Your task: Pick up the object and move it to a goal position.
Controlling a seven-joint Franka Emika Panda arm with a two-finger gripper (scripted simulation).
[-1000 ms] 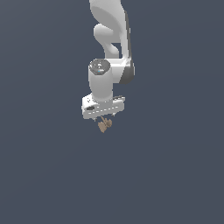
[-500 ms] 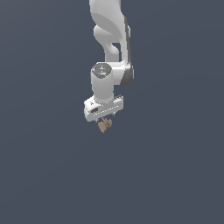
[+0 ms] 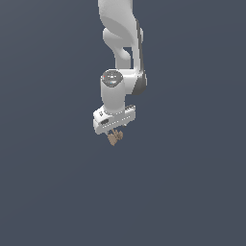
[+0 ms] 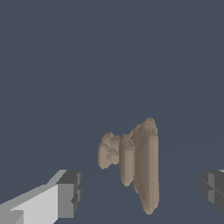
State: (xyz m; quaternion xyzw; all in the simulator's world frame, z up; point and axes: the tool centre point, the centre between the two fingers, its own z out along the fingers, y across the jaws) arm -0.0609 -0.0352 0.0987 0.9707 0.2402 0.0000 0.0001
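Bare simulator scene, no room: flat slate-grey backdrop on all sides, untextured white arm (image 3: pixel 120 57) hanging from 12 o'clock, no furniture, walls or floor line.

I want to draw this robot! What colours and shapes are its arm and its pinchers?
The arm is glossy white, made of fat rounded tubes, with dark grey bands at the joints and a grey round cap on one joint. The gripper has a flat white bar-shaped body with tiny dark marks. Its fingers are white blocks tipped with dark grey, boxy pads. No cables show.
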